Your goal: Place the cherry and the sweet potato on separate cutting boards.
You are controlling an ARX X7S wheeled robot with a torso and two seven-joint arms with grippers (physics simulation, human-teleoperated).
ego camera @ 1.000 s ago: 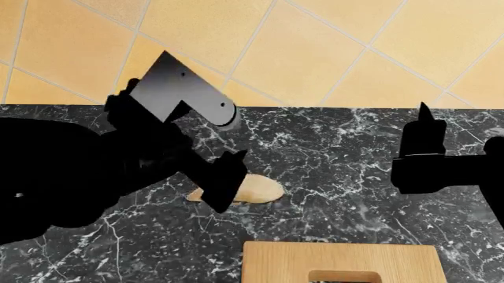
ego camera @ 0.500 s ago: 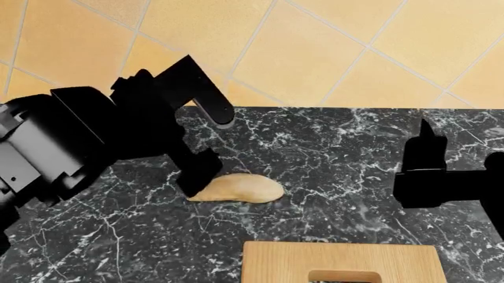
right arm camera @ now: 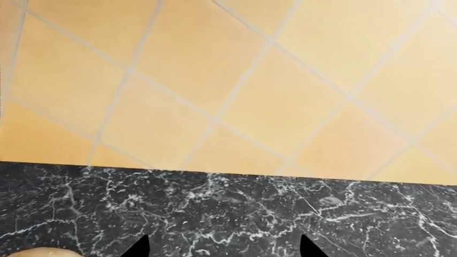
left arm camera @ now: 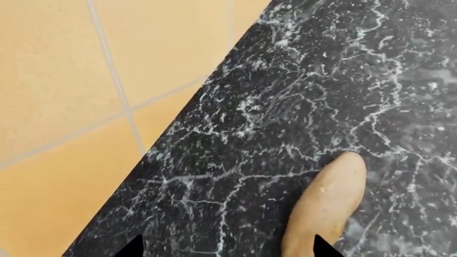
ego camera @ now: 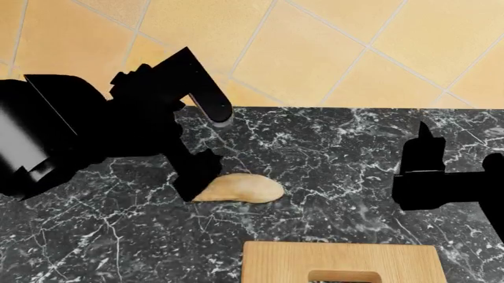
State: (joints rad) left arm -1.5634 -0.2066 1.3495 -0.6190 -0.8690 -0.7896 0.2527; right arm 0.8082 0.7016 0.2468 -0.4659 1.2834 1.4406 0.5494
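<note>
The sweet potato [ego camera: 240, 188], a pale tan tuber, lies on the black marble counter [ego camera: 331, 165]. My left gripper [ego camera: 197, 181] stands open at the potato's left end. In the left wrist view the sweet potato [left arm camera: 330, 201] runs past one fingertip [left arm camera: 325, 248], and the left gripper [left arm camera: 228, 250] has mostly bare marble in its gap. One light-wood cutting board [ego camera: 340, 259] with a slot handle lies at the near edge, bare on the part that shows. My right gripper [ego camera: 425, 141] hovers open over the counter to the right, and the right gripper [right arm camera: 222, 249] holds nothing. The cherry is out of view.
An orange tiled wall rises beyond the counter's far edge [ego camera: 331, 108]. A sliver of the sweet potato [right arm camera: 36, 252] shows at the right wrist view's border. The left arm's dark bulk [ego camera: 71, 135] hides the counter's left side.
My left gripper has drawn back leftward from over the sweet potato to its left end, and the arm has turned. The potato and board have not moved; the right arm has moved slightly toward the near edge.
</note>
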